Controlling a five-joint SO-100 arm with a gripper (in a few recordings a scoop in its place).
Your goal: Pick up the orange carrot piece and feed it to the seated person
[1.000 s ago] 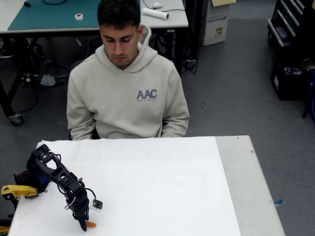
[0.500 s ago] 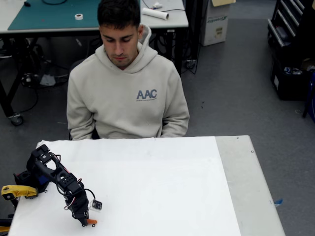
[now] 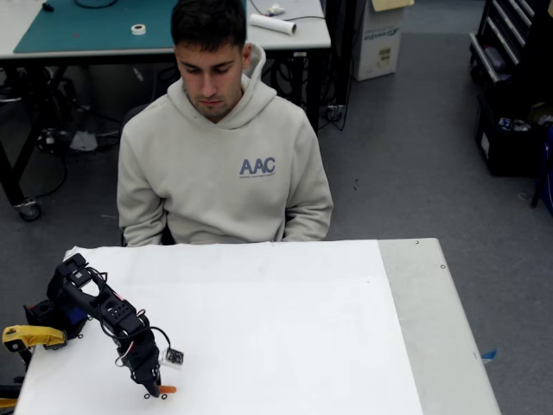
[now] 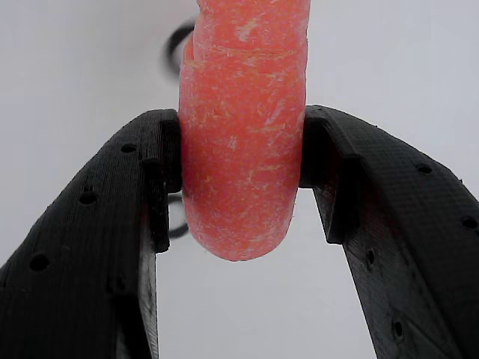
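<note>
gripper: black two-finger gripper (image 4: 241, 179) clamped on the stubby orange carrot piece (image 4: 241, 142), low over white counter (image 3: 285, 328)
person: seated, beige hoodie (image 3: 223, 164), well beyond gripper across counter
beside arm: yellow plastic clamp (image 3: 26, 335)

The seated person (image 3: 223, 147) sits behind the far edge of the table (image 3: 285, 337), head bowed. At the table's near-left corner the black gripper (image 3: 157, 391) points down, an orange carrot piece (image 3: 166, 390) at its fingers, touching or just above the white surface.
</note>
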